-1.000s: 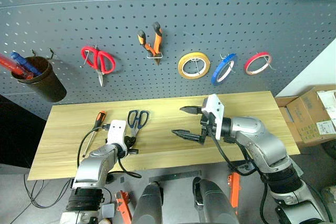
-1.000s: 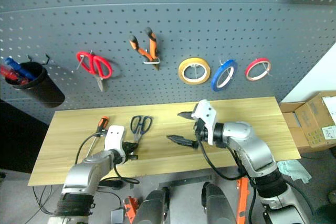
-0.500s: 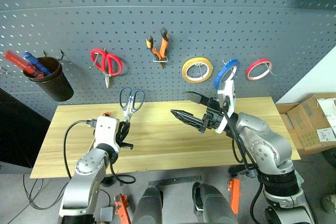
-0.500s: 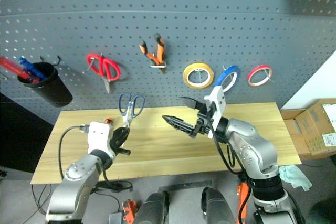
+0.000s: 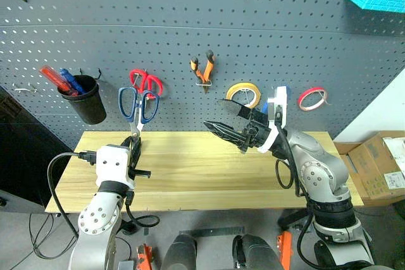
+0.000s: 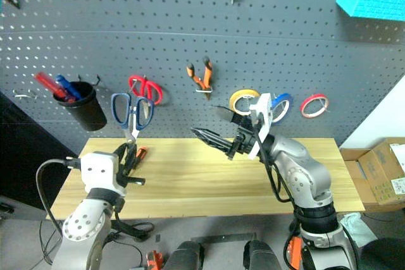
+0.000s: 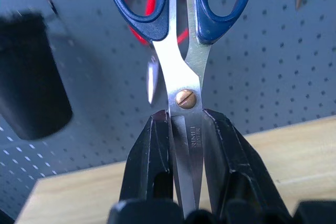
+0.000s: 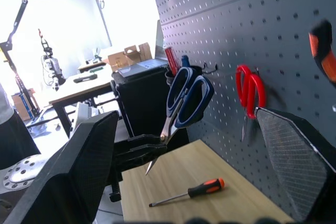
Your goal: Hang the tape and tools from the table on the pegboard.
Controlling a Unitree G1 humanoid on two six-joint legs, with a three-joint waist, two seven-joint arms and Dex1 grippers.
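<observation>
My left gripper (image 5: 134, 151) is shut on the blades of the dark-handled scissors (image 5: 138, 104). It holds them upright, handles up, in front of the pegboard (image 5: 190, 30) and just left of the red scissors (image 5: 147, 82). The wrist view shows the blades (image 7: 186, 98) pinched between both fingers. My right gripper (image 5: 218, 113) is open and empty above the middle of the table (image 5: 190, 178), pointing left. The screwdriver (image 8: 189, 191) lies on the table near my left gripper. The pliers (image 5: 203, 71) hang on the pegboard. The blue tape (image 6: 281, 102) hangs there too, partly hidden behind my right wrist.
A yellow roll (image 5: 243, 91) and a red roll (image 5: 312, 97) hang on either side of the blue tape. A black cup (image 5: 88, 102) with pens hangs at the left. Cardboard boxes (image 5: 380, 169) stand on the floor at the right.
My left gripper has lifted the scissors off the table up to the pegboard, tilting them upright. The right gripper rose a little. The camera tilted up.
</observation>
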